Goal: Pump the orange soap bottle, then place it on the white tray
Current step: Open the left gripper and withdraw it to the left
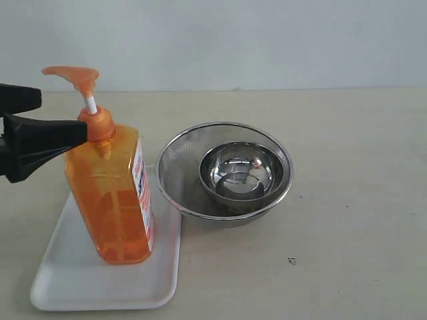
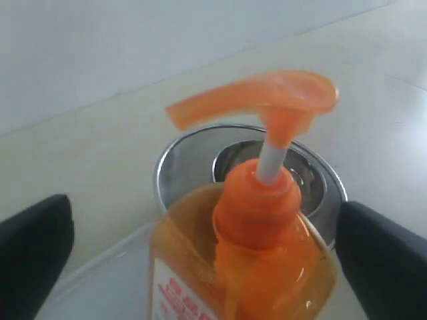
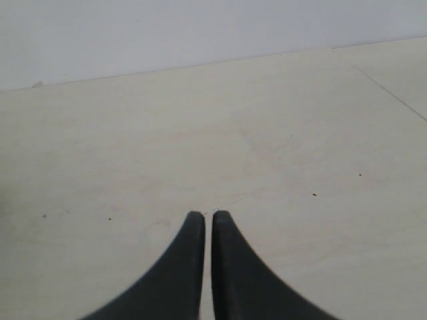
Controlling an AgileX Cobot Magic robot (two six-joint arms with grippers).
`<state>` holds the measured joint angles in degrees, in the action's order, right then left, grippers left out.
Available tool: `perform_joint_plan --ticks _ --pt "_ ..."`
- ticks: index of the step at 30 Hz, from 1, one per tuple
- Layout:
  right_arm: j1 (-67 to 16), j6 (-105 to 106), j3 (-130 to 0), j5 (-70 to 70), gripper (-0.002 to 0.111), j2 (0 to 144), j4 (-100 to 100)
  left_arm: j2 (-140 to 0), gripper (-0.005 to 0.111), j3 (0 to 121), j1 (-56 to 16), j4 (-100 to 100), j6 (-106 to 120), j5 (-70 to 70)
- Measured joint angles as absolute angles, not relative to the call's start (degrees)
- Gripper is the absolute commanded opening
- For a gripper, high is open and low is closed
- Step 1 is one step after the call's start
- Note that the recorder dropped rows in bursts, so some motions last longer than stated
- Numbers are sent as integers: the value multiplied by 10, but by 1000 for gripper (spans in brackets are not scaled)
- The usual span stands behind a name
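The orange soap bottle (image 1: 115, 197) stands upright on the white tray (image 1: 80, 283) at the front left, its pump head (image 1: 73, 73) raised on the white stem. My left gripper (image 1: 63, 115) comes in from the left at the height of the bottle's collar. In the left wrist view this gripper (image 2: 207, 260) is open wide, and its black fingers (image 2: 33, 257) stand apart from the bottle (image 2: 257, 207) on either side. My right gripper (image 3: 203, 217) is shut with nothing in it, over bare table, and does not show in the exterior view.
A steel mesh bowl (image 1: 175, 167) holding a smaller steel bowl (image 1: 243, 170) sits just right of the tray, close to the bottle. Beige table (image 1: 353, 220) stretches to the right and front. A pale wall runs along the back.
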<state>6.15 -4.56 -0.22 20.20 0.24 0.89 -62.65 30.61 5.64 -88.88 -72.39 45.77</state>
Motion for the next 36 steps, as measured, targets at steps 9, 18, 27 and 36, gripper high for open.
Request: perform_joint_plan --ticks 9,18,27,36 --pt "62 -46 -2 202 1 2 9 -469 100 233 56 -879 -781 447" --pt "62 -46 -2 201 1 2 9 -368 100 137 56 -814 -825 548" --pt "62 -46 -2 199 1 2 9 -349 100 113 56 -816 -849 679" --pt "62 -46 -2 199 1 2 9 -349 100 113 56 -816 -842 677"
